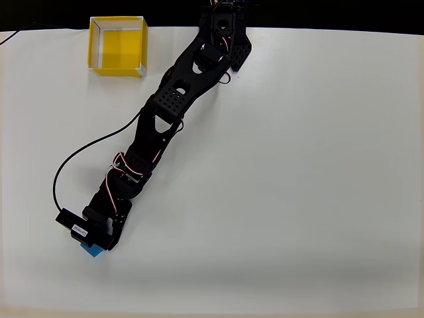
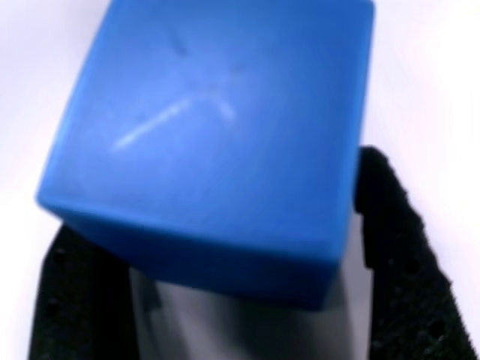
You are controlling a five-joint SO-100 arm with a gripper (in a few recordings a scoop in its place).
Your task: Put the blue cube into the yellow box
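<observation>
In the overhead view, the black arm [image 1: 173,109] extends from its base at the top centre of the white bench [image 1: 298,165] diagonally down to the lower left. The gripper [image 1: 98,244] is at the lower-left end of the arm, low over the bench surface. The blue cube [image 1: 92,251] shows as a small blue patch at the tip of the gripper, mostly covered by the gripper body and the camera mount above it. In the wrist view, the blue cube [image 2: 210,142] is very close to the lens and blurred, with faint pale scratch marks on its facing side. A black padded finger surface [image 2: 397,247] lies against the cube's right side, and a second black padded surface [image 2: 75,300] sits at its lower left. The fingers are closing on the blue cube, one on each side. The yellow box [image 1: 97,46] stands at the top left of the bench in the overhead view, near the rear edge, open side up, well apart from the cube and gripper. A black cable [image 1: 79,156] loops across the bench left of the arm.
</observation>
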